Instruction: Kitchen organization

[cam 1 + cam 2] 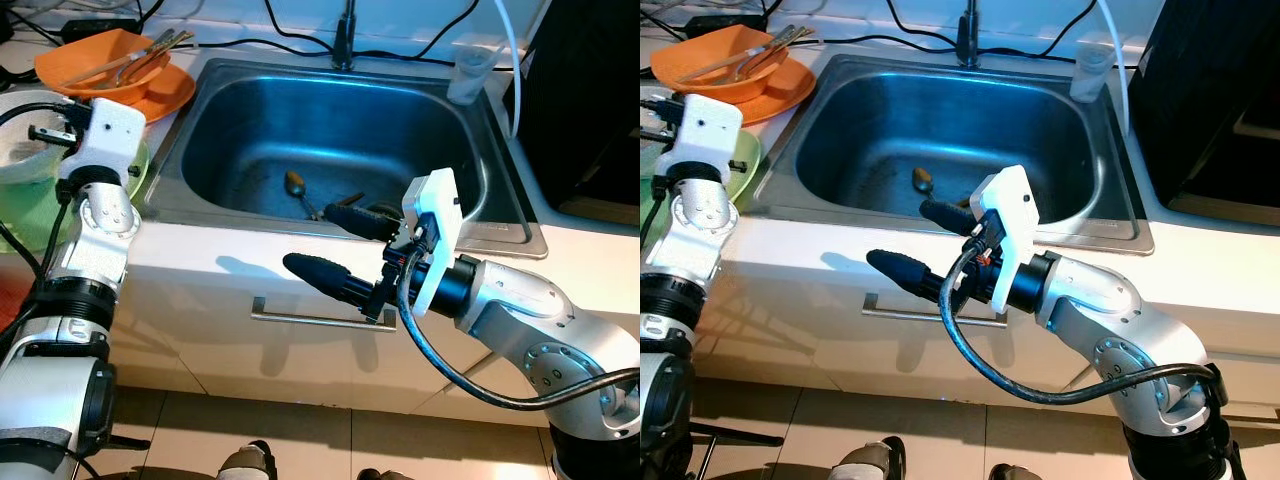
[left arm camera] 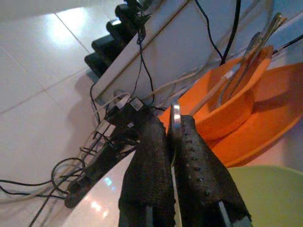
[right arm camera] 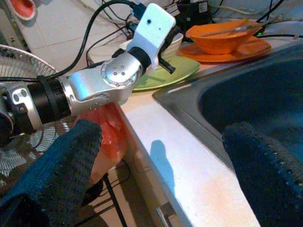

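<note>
Spoon (image 1: 298,188) is lying on the sink (image 1: 200,120) floor just beyond the spread, empty fingers of the right gripper (image 1: 330,243), its handle pointing toward them, while the left gripper (image 2: 176,156) is clenching a thin metal utensil (image 2: 175,124) farther away.

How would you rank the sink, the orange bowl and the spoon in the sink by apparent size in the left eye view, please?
1. Sink, by far the largest.
2. Orange bowl, holding utensils.
3. Spoon, smallest, lying on the sink floor.
No near ties here.
</note>
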Controlling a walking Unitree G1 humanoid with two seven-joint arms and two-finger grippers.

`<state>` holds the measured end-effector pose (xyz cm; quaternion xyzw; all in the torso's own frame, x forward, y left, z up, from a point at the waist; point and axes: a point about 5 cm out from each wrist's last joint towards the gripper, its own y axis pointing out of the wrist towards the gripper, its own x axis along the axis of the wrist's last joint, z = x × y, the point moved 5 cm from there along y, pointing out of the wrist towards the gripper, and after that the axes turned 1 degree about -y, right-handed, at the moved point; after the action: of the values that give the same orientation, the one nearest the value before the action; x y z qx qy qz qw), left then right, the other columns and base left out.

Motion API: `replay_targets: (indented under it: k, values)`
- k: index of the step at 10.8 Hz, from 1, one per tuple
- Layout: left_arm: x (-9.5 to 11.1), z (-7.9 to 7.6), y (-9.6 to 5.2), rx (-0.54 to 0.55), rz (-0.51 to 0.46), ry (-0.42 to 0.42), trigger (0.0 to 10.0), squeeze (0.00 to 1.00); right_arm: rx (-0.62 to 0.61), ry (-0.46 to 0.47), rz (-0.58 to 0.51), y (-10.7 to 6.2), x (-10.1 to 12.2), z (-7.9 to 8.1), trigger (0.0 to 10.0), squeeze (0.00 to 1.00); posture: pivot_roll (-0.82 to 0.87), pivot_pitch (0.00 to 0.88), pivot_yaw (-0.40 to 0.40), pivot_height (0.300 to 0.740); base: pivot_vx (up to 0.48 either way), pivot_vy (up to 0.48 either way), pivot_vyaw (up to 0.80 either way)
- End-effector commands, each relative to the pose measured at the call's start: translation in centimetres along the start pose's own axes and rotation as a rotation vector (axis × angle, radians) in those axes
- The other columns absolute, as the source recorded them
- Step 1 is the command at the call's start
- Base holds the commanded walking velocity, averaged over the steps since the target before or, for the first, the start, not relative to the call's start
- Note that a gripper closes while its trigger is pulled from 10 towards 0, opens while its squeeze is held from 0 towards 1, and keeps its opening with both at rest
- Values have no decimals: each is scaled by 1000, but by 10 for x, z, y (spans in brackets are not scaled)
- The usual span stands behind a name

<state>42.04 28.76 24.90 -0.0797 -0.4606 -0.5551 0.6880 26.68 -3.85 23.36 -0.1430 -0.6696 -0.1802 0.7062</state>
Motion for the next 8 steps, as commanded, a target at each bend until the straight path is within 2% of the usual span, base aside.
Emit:
replay_targets:
  k: [1, 6, 7, 8]
  values:
    - [-8, -3, -4, -9, 24, 10, 0, 0, 11, -3, -5, 0, 1, 3, 10000, 0, 65, 160, -24, 740, 0, 0, 0]
    - [2, 6, 1, 46, -13, 42, 0, 0, 35, 13, -36, 1, 7, 5, 10000, 0, 65, 148, -18, 740, 0, 0, 0]
    - [12, 20, 6, 108, -63, 96, 0, 0, 29, 7, -45, 1, 8, 4, 10000, 0, 65, 140, -13, 740, 0, 0, 0]
    - [22, 25, 9, 129, -94, 90, 0, 0, 24, 4, -47, 1, 8, 3, 10000, 0, 65, 138, -10, 740, 0, 0, 0]
